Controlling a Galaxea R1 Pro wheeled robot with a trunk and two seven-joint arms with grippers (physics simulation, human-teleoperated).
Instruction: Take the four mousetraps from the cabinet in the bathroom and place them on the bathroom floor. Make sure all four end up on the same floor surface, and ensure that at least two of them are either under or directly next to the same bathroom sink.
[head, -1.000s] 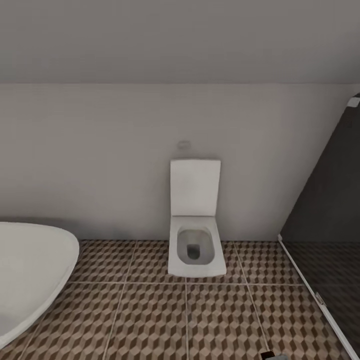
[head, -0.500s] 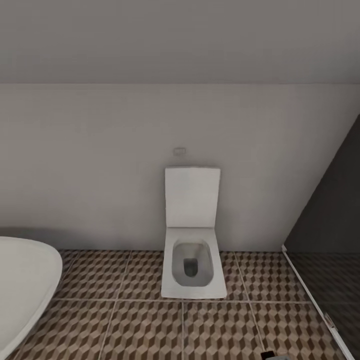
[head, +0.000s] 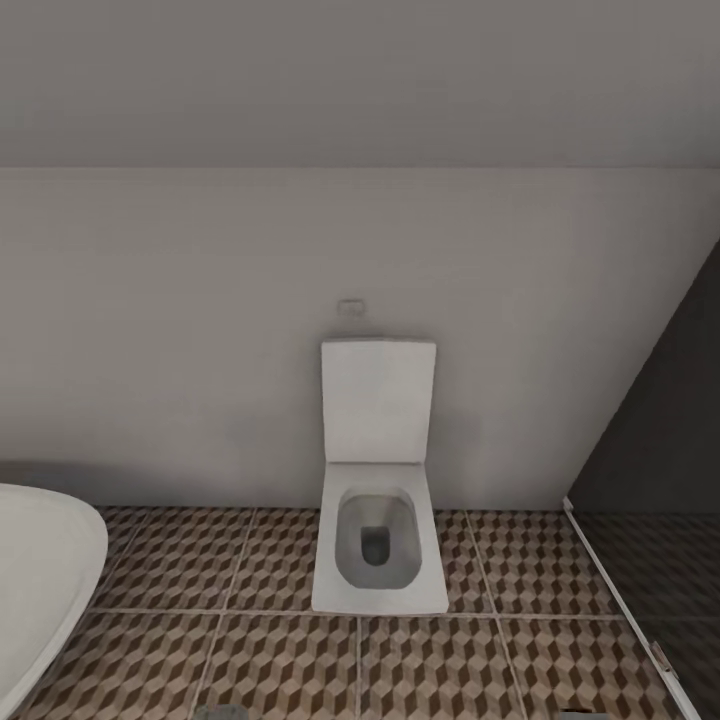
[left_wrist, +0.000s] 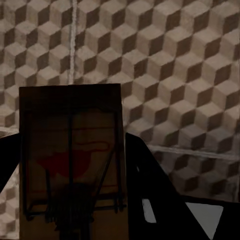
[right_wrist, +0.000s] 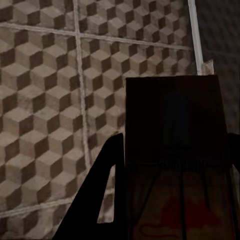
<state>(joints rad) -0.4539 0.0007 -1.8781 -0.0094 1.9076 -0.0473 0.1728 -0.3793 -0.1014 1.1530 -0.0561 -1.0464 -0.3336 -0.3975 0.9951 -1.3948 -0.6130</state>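
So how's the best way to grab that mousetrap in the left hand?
By its two long side edges, as the left gripper seems to have it: the mousetrap is a thin flat board, so the dark fingers pinch across its width from the near short end, probably best keeping off the wire parts on its face.

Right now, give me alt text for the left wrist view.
A mousetrap is held between the left gripper's dark fingers, its wire and red mark facing the camera. Behind it lies the cube-patterned floor.
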